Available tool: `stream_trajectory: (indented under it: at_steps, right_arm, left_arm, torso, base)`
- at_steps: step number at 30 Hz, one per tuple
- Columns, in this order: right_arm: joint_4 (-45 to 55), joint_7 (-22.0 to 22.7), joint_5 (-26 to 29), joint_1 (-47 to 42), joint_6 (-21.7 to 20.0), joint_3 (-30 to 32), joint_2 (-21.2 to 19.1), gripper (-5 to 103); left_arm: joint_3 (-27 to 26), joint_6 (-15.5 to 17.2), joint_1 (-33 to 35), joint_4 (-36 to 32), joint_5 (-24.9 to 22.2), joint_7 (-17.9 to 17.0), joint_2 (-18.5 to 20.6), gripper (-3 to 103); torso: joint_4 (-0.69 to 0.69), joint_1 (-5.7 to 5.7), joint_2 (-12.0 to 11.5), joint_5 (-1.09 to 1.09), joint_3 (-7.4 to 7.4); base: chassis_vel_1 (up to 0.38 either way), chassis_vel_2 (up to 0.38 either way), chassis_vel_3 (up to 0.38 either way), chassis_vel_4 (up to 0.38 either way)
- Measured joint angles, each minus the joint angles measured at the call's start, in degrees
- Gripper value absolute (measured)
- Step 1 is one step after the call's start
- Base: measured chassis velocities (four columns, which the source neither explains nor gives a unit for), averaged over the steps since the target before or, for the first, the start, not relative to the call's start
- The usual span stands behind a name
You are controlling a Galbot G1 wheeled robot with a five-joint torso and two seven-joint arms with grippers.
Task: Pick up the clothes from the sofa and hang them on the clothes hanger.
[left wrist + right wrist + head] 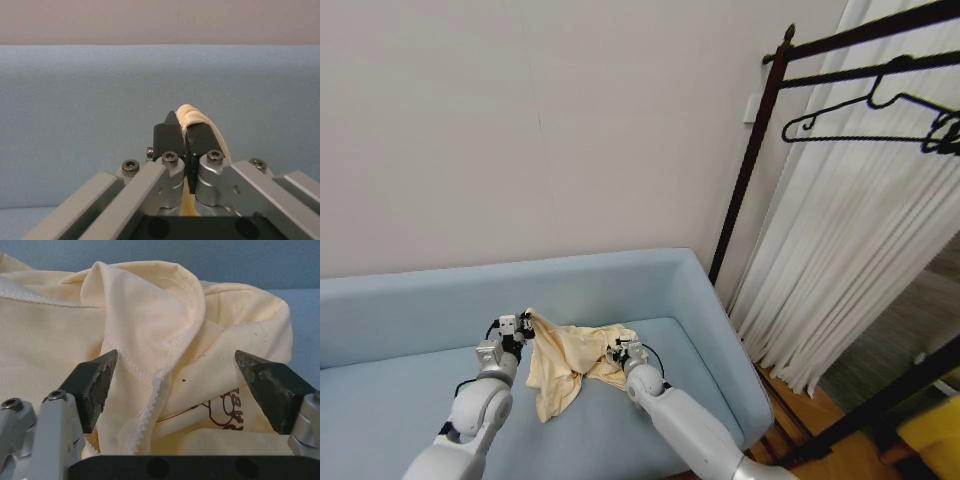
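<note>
One pale yellow garment (565,362) lies crumpled on the seat of one blue sofa (400,400), about 6 o'clock in head view. Two grippers at it. Left gripper (525,322) at the garment's 10 o'clock corner, pinched closed on a cloth fold, corner raised. Right gripper (617,352) at its 3 o'clock edge, fingers spread wide, cloth between them, not clamped. One dark rack (750,150) at 2 o'clock, black hangers (860,125) on it.

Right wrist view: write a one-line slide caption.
Right gripper, fingers open, straddling a crumpled pale-yellow fabric garment on the light-blue sofa.
</note>
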Motion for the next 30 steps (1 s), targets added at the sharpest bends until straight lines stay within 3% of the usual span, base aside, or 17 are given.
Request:
stream_trajectory:
  at_steps: [1,3,6,21,25,30]
  right_arm:
    - [-0.2,-0.1,-0.2,0.0,0.1,-0.1,0.1,71]
    - [-0.4,-0.2,-0.3,0.0,0.1,-0.2,0.3,71]
    - [-1.2,-0.3,-0.6,0.0,0.2,-0.4,0.9,59]
    - [-2.1,-0.7,-1.9,-0.6,0.9,-0.9,1.0,51]
    - [-2.1,-0.7,-2.0,-0.6,1.0,-0.9,1.0,35]
    - [-2.1,-0.7,-2.0,-0.6,1.0,-1.0,1.0,28]
  left_arm:
    - [0.0,0.0,-0.1,0.0,0.0,0.0,0.0,1]
    - [0.0,0.0,-0.1,0.0,0.0,0.0,0.0,1]
    - [0.0,0.0,-0.2,0.1,-0.1,0.0,0.1,1]
    - [0.1,0.1,-0.2,0.1,-0.2,0.0,-0.4,1]
    - [0.1,0.1,-0.1,0.1,-0.2,0.0,-0.4,1]
    - [0.0,0.1,0.0,0.0,-0.2,0.0,-0.4,1]
  torso:
    - [0.00,0.00,0.0,0.00,0.00]
    - [0.00,0.00,0.0,0.00,0.00]
    - [0.00,0.00,0.0,0.00,0.00]
    - [0.00,0.00,0.0,0.00,0.00]
    - [0.00,0.00,0.0,0.00,0.00]
    - [0.00,0.00,0.0,0.00,0.00]
  base:
    - [0.000,0.000,0.000,0.000]
    - [0.000,0.000,0.000,0.000]
    - [0.000,0.000,0.000,0.000]
    - [0.000,0.000,0.000,0.000]
    - [0.000,0.000,0.000,0.000]
    - [0.000,0.000,0.000,0.000]
